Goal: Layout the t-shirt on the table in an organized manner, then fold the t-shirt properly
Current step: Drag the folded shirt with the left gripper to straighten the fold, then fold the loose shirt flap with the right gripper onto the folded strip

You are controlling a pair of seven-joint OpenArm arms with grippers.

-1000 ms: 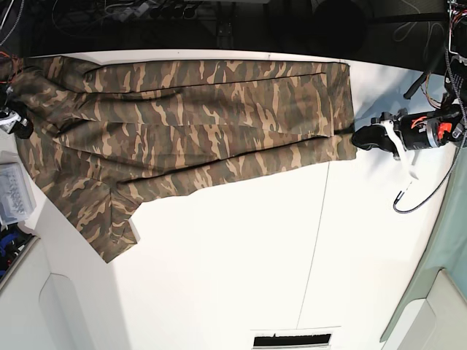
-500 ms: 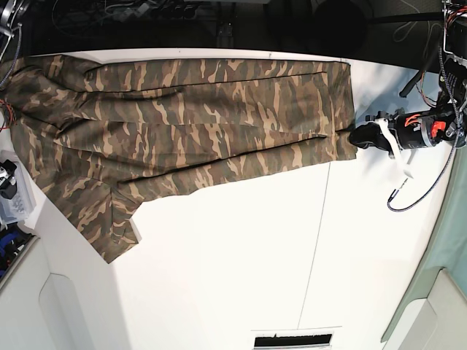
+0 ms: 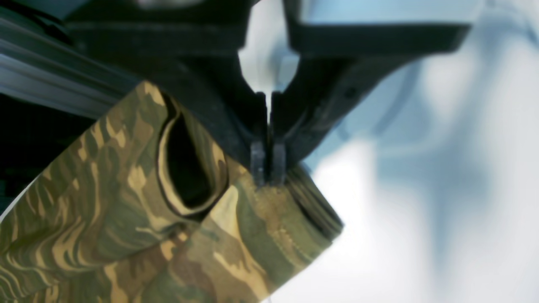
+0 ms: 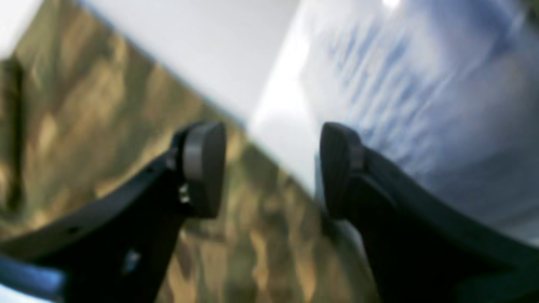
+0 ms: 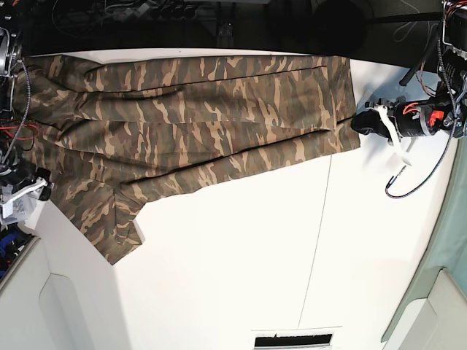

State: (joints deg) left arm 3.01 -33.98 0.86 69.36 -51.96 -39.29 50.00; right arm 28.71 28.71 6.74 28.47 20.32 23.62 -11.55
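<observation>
White table (image 5: 241, 270), dark seam | left end effector (image 3: 268, 183): shut, pinching shirt (image 5: 219, 109) | right end effector (image 4: 271, 168): wide, empty

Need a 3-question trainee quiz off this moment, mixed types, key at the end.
1. Multiple choice: what pattern is on the t-shirt? A) stripes B) camouflage C) polka dots
2. True or false: the left pincer is closed on the t-shirt.
3. Fill in: the right pincer stands ____, with fabric and white table visible between its fingers.

Key: 1 B; 2 true; 3 open
</observation>
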